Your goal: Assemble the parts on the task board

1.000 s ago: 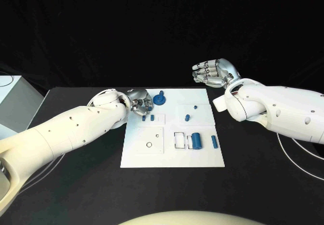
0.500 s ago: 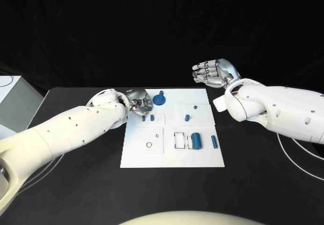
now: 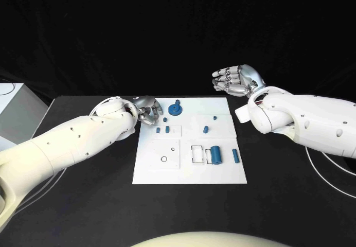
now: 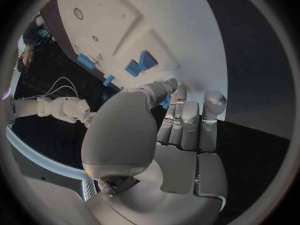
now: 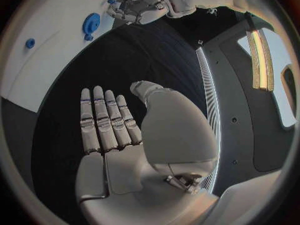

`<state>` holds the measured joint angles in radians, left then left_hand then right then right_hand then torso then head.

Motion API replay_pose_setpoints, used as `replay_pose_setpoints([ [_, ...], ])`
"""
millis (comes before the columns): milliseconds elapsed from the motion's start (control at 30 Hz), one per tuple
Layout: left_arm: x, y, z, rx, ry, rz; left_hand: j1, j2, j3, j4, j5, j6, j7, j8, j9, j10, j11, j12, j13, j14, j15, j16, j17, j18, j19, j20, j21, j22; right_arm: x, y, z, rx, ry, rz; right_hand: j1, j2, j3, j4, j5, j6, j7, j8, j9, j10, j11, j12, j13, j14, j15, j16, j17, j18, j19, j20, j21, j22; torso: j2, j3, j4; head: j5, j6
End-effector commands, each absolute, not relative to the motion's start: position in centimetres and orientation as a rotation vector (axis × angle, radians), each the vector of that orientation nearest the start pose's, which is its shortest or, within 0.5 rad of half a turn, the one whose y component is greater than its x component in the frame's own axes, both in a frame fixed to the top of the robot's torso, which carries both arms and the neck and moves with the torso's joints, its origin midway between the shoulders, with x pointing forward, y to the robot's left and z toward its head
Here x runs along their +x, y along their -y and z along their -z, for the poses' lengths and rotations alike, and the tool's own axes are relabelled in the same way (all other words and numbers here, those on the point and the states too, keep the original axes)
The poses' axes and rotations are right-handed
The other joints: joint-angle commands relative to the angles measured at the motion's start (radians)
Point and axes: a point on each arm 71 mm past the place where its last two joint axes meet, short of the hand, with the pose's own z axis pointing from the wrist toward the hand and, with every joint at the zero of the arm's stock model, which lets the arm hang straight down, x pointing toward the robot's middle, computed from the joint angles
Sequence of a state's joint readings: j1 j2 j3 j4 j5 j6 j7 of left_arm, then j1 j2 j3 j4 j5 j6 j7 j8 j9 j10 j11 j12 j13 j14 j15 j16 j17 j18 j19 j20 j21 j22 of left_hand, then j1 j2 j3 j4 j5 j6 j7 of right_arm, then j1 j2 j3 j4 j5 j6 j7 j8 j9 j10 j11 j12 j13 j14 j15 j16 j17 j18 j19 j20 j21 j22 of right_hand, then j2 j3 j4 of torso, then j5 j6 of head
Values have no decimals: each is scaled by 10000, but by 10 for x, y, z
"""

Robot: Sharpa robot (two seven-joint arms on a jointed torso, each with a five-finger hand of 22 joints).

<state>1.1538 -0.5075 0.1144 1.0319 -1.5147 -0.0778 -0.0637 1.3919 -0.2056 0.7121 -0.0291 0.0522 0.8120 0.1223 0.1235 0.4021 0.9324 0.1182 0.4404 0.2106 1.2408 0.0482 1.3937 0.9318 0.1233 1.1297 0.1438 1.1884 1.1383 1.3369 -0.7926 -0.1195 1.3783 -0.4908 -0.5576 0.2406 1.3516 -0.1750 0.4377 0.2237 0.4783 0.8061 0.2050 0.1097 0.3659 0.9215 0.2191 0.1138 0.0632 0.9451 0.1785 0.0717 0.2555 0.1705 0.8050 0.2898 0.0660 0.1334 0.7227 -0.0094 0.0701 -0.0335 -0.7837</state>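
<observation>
**At the board's far left corner: moving away from a small blue part**

At the far left corner of the board [image 3: 189, 175], my left hand [image 3: 150, 110] hangs low over the white plate. In its wrist view a bit of blue [image 4: 165, 102] peeks out between the thumb and the fingers [image 4: 178, 120], which lie close side by side. My left hand is holding nothing; the small part stands free on the board.

My right hand [image 3: 236, 80] is up off the surface, past the board's far right corner. Its fingers are straight and lie side by side, holding nothing.

The other parts are on the board: a round wheel [image 3: 175, 109] just beside my left hand, a peg [image 3: 167, 128] near it, a fat cylinder [image 3: 216, 154] next to a slot, and a thin bar [image 3: 236, 156] by the right edge.

To do this step well, I should keep my fingers off the part and draw my hand away slowly. The wheel sits very close, so I must not bump it. I should check the wrist view to see that my fingers stay clear of the part as I move away. If the part slips, I set down and try again.
</observation>
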Motion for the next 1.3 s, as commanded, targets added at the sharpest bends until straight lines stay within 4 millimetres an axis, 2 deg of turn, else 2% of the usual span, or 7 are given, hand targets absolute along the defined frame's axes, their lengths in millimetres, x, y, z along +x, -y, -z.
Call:
replay_pose_setpoints([
  [33,571,-176,205,1056,-17909,5105,-32,-96,8,-18,15,-16,53,-38,-19,-103,28,-84,-14,-110,13,-56,-141,113,-90,9,-68,-50,531,234,140,6339,-13849,-10666,-70,-14,11,-64,48,40,733,-44,-11,55,8,-41,3,33,20,-47,-14,74,-49,-19,-6,-14,-2,2,2,4,22],
  [167,577,-187,193,196,-17031,5550,109,20,231,-58,8,663,560,345,16,-84,46,-89,-62,-637,19,-425,-1147,170,-253,29,-192,-188,531,236,140,6220,-14021,-10580,256,-145,99,-452,-217,136,703,-52,-68,187,-21,-108,7,106,-3,-25,-152,89,22,-25,17,-164,-5,-4,7,-4,35],
  [367,580,-208,173,-2132,-16148,7037,206,99,165,-173,9,1171,542,819,59,332,-49,349,75,-1806,-66,-1464,-3060,507,-1600,-48,-1311,-1315,534,240,143,5270,-14604,-10222,734,-217,492,-975,-1172,720,408,151,-102,921,-302,-30,13,827,-262,260,-267,159,669,-183,216,-296,-41,-6,11,-63,124],
  [633,566,-232,166,-6112,-16120,10203,-106,243,-188,23,11,1135,517,956,15,453,-151,998,364,-1825,-138,-1739,-3480,597,-1969,-108,-1903,-1845,533,237,149,1861,-15985,-8581,990,-177,77,-1600,-1917,1677,-202,352,-185,2420,-1020,-101,19,4039,-1420,1923,781,113,3370,-1571,2178,605,-53,-36,3,-339,309],
  [800,548,-241,171,-8700,-16013,13123,-325,193,-424,204,16,984,556,999,-22,177,-101,1102,396,-2239,-71,-2155,-3885,616,-2146,-47,-2443,-2228,535,239,158,-196,-16826,-6402,876,-212,-327,-1622,-2180,1977,-349,371,-272,3193,-1265,34,184,4954,-1685,2669,1468,107,3914,-1870,3088,1197,-73,-56,42,-485,369],
  [1033,514,-245,177,-10363,-15538,16425,-605,151,-1131,623,39,824,541,1202,-38,-41,-61,1145,343,-2784,15,-2923,-4252,611,-2262,37,-3608,-3021,535,244,167,-1960,-16526,-3902,702,-631,166,-1171,-2052,2115,-545,203,-482,3393,-1477,-473,509,5763,-1965,9710,6946,-87,5270,-2184,6178,3821,-142,-141,94,-658,418],
  [1300,491,-241,176,-10645,-15026,17622,-526,162,-1259,699,11,807,541,1293,-54,-34,-30,954,202,-2810,30,-3262,-4411,611,-2160,59,-4015,-3330,532,238,176,-2663,-16305,-3062,544,-949,532,-865,-2107,1979,-520,127,-448,2624,-1326,-510,308,5661,-1841,11715,8688,-366,5708,-2052,8268,6186,-171,-208,139,-755,442],
])
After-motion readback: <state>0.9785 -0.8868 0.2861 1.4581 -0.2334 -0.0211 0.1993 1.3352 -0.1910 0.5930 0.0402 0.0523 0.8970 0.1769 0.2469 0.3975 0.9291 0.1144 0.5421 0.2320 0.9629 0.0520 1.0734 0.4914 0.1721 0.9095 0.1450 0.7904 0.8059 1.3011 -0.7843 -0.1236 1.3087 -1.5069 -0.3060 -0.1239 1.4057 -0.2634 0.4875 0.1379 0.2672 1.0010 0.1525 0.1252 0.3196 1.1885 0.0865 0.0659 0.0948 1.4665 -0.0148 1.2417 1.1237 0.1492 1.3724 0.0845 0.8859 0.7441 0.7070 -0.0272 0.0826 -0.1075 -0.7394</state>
